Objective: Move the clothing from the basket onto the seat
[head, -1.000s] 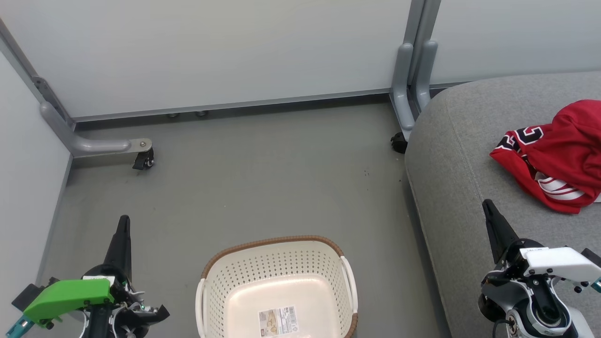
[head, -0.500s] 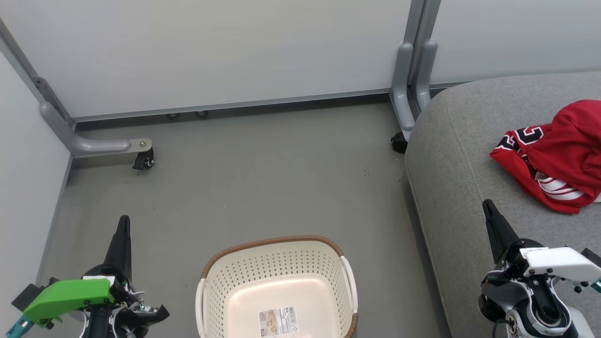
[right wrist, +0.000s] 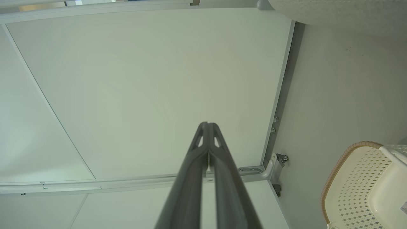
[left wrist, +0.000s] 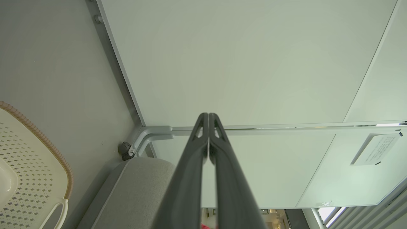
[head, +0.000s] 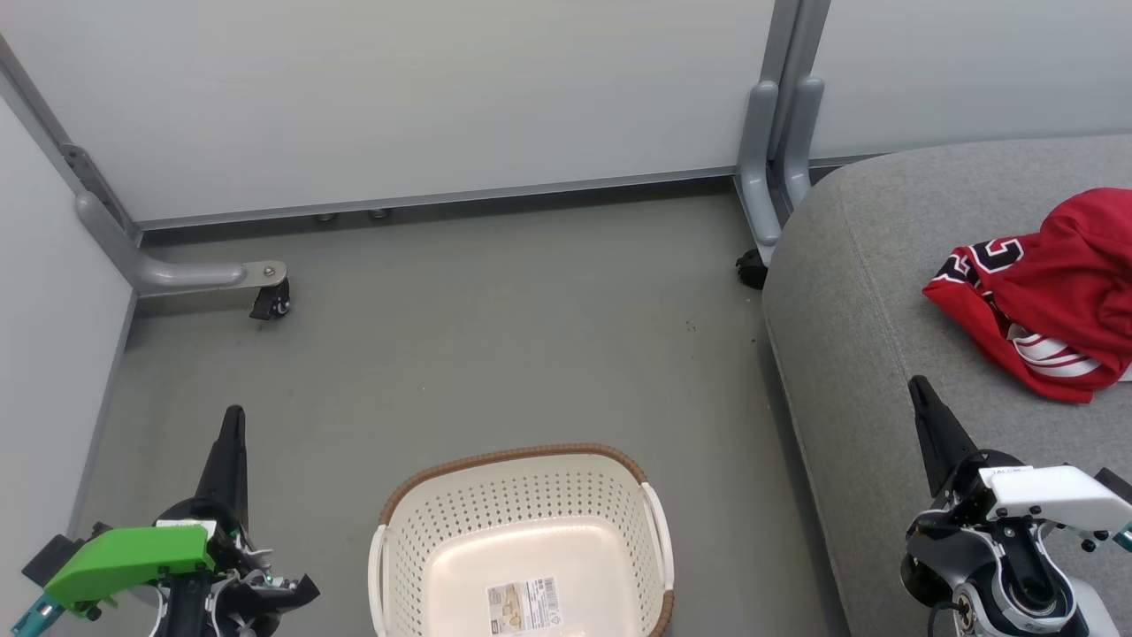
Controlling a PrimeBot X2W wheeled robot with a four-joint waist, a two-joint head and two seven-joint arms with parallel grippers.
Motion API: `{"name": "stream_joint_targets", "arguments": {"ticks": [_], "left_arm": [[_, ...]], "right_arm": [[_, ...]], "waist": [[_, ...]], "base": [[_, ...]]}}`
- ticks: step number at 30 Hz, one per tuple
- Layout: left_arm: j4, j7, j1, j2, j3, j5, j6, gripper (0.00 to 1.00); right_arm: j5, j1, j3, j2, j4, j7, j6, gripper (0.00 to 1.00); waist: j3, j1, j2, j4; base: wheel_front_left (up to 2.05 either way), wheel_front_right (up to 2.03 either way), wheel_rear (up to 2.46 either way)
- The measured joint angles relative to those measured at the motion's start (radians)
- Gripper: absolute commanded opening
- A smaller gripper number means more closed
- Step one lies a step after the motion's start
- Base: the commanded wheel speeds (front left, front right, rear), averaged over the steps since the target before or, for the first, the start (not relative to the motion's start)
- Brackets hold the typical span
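Cream perforated basket (head: 522, 495) with a brown woven rim is seen on the grey floor (head: 495, 336), cut off by the bottom edge of the head view. Its bare bottom is shown, with a paper label (head: 523, 604) stuck there. The grey seat (head: 867, 354) is placed right of the basket, with a strip of floor between them. The red clothing (head: 1052, 292) is found heaped on the seat, well apart from the basket, to its far right and further back. White trim and part of some black-and-white lettering are visible on the heap; how many pieces are in it cannot be told.

The left gripper (head: 233, 416) is held left of the basket over the floor, apart from the rim. Its fingers (left wrist: 190, 165) are pressed together at the tips in the left wrist view, with nothing between them. The right gripper (head: 918, 384) is held right of the basket over the seat's front part, not touching the clothing. Its fingers (right wrist: 187, 178) are likewise closed together and nothing is gripped.

Pale wall panels (head: 442, 97) are set behind the basket. A grey post (head: 778, 133) stands behind and to the right of the basket, at the seat's back corner. A caster wheel (head: 270, 305) is seen behind and to the left of the basket.
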Motion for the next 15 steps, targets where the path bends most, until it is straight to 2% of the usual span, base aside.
{"name": "stream_joint_targets", "arguments": {"ticks": [15], "left_arm": [[0.000, 0.000, 0.000, 0.000, 0.000, 0.000, 0.000, 0.00]], "right_arm": [[0.000, 0.000, 0.000, 0.000, 0.000, 0.000, 0.000, 0.00]], "waist": [[0.000, 0.0000, 0.0000, 0.000]], "base": [[0.00, 0.00, 0.00]]}}
